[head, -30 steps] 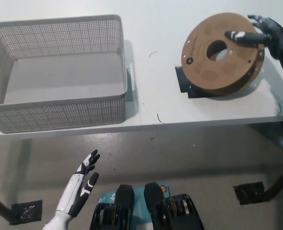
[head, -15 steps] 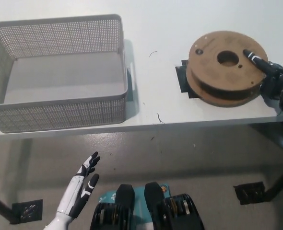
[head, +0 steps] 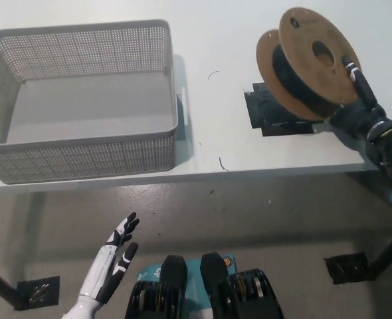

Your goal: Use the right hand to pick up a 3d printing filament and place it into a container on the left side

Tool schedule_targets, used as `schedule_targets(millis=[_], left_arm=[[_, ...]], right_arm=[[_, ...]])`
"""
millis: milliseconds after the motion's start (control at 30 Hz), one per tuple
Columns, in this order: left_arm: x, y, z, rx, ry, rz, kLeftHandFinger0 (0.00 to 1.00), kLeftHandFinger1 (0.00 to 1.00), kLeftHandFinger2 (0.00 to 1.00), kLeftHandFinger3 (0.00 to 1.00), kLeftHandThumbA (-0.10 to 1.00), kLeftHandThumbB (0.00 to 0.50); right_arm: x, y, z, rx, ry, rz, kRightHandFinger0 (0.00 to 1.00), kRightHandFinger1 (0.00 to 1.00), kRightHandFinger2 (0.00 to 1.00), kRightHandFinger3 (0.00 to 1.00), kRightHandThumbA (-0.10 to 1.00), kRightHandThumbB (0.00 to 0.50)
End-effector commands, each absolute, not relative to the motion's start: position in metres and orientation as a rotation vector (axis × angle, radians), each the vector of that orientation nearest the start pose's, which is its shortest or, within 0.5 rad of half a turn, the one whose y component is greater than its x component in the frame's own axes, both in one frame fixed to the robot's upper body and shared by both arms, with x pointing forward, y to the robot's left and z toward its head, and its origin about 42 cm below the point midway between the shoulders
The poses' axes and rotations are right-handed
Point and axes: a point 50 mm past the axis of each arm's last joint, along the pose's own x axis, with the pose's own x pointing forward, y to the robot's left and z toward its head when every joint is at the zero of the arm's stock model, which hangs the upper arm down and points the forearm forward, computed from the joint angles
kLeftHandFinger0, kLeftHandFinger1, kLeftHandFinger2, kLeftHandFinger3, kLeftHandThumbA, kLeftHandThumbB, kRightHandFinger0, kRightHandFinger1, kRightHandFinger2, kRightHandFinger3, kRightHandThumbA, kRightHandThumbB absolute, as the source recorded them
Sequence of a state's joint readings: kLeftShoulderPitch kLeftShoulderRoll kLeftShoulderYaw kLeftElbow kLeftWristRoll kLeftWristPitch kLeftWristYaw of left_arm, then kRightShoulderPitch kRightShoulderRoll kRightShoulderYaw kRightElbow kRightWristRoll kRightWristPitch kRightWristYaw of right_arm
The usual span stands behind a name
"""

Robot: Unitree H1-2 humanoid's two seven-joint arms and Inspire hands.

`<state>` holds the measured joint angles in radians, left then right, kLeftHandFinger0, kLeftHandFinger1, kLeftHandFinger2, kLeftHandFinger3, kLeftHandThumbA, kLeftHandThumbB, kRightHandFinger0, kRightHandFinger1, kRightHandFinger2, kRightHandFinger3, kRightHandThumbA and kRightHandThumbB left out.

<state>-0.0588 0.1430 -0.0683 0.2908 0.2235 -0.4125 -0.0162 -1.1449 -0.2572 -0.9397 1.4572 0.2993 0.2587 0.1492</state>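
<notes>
With the spool (head: 307,61) tipped up on edge over the black mat (head: 270,111) at the table's (head: 216,80) right end, its hub axis lies near-horizontal, cardboard face toward the right hand (head: 357,106), which grips its rim. Basket (head: 83,156) sits far left. Left hand (head: 113,259) hangs open below the table.

The right hand (head: 360,106), at the right of the frame, shows only part of itself: one finger lies up the near cardboard flange of the filament spool (head: 309,63), and the rest is tucked behind the flange (so the grip on the far side cannot be made out). Its arm runs off the right edge. The spool covers much of the black mat (head: 270,111) beneath it. Printed marks on the flange are too small to read. The gray mesh basket (head: 83,100) is clipped by the left edge. The left hand (head: 113,259), lower left, has its forearm cut by the bottom edge.
</notes>
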Motion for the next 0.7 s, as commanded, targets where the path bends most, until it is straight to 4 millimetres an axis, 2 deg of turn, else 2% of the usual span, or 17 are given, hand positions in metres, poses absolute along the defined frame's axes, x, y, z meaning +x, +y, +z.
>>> schedule_targets(millis=[0, 33, 67, 100, 133, 200, 233, 367, 433, 467, 500, 533, 600, 667], left_arm=[[0.294, 0.235, 0.066, 0.372, -0.238, -0.189, 1.00, 1.00, 1.00, 1.00, 1.00, 0.207], [0.294, 0.235, 0.066, 0.373, -0.239, -0.189, 1.00, 1.00, 1.00, 1.00, 1.00, 0.203], [0.294, 0.235, 0.067, 0.375, -0.241, -0.190, 1.00, 1.00, 1.00, 1.00, 1.00, 0.200], [0.295, 0.234, 0.067, 0.375, -0.241, -0.191, 1.00, 1.00, 1.00, 1.00, 1.00, 0.200], [0.295, 0.234, 0.067, 0.375, -0.238, -0.192, 1.00, 1.00, 1.00, 1.00, 1.00, 0.204], [0.295, 0.233, 0.068, 0.377, -0.235, -0.194, 1.00, 1.00, 1.00, 1.00, 1.00, 0.206], [0.295, 0.233, 0.068, 0.375, -0.237, -0.195, 1.00, 1.00, 1.00, 1.00, 1.00, 0.206], [0.296, 0.234, 0.068, 0.377, -0.237, -0.194, 1.00, 1.00, 1.00, 1.00, 1.00, 0.214], [0.296, 0.235, 0.069, 0.386, -0.239, -0.192, 1.00, 1.00, 1.00, 1.00, 1.00, 0.204], [0.296, 0.235, 0.068, 0.382, -0.240, -0.195, 1.00, 1.00, 1.00, 1.00, 1.00, 0.201], [0.296, 0.236, 0.069, 0.380, -0.241, -0.196, 1.00, 1.00, 1.00, 1.00, 1.00, 0.200], [0.296, 0.235, 0.069, 0.380, -0.243, -0.199, 1.00, 1.00, 1.00, 1.00, 1.00, 0.192], [0.296, 0.235, 0.068, 0.379, -0.243, -0.198, 1.00, 1.00, 1.00, 1.00, 1.00, 0.198], [0.296, 0.235, 0.068, 0.382, -0.244, -0.197, 1.00, 1.00, 1.00, 1.00, 1.00, 0.195]], right_arm=[[0.598, -0.242, 0.330, 1.117, 0.131, 0.139, 0.00, 0.15, 0.68, 0.97, -0.10, 0.091], [0.599, -0.238, 0.336, 1.102, 0.126, 0.162, 0.00, 0.14, 0.67, 0.77, -0.10, 0.092], [0.601, -0.231, 0.345, 1.052, 0.119, 0.189, 0.00, 0.13, 0.63, 0.89, -0.10, 0.087], [0.602, -0.227, 0.352, 1.016, 0.114, 0.201, 0.00, 0.10, 0.58, 1.00, -0.10, 0.055], [0.604, -0.219, 0.362, 0.975, 0.106, 0.209, 0.00, 0.08, 0.57, 1.00, -0.10, 0.075], [0.606, -0.209, 0.375, 0.924, 0.102, 0.215, 0.00, 0.07, 0.58, 1.00, -0.10, 0.081], [0.607, -0.201, 0.386, 0.837, 0.080, 0.236, 0.00, 0.07, 0.59, 1.00, -0.10, 0.076], [0.608, -0.183, 0.408, 0.801, 0.075, 0.253, 0.00, 0.09, 0.65, 1.00, -0.10, 0.083], [0.608, -0.172, 0.420, 0.759, 0.061, 0.262, 0.00, 0.12, 0.68, 1.00, -0.10, 0.064], [0.608, -0.164, 0.429, 0.712, 0.050, 0.281, 0.00, 0.17, 0.69, 1.00, -0.10, 0.031], [0.608, -0.160, 0.433, 0.697, 0.056, 0.290, 0.00, 0.18, 0.67, 1.00, -0.10, 0.039], [0.607, -0.152, 0.440, 0.658, 0.067, 0.293, 0.00, 0.14, 0.62, 1.00, -0.10, 0.064], [0.606, -0.143, 0.446, 0.609, 0.058, 0.286, 0.00, 0.10, 0.64, 1.00, -0.10, 0.080], [0.605, -0.131, 0.451, 0.566, 0.055, 0.287, 0.00, 0.11, 0.67, 1.00, -0.10, 0.084]])
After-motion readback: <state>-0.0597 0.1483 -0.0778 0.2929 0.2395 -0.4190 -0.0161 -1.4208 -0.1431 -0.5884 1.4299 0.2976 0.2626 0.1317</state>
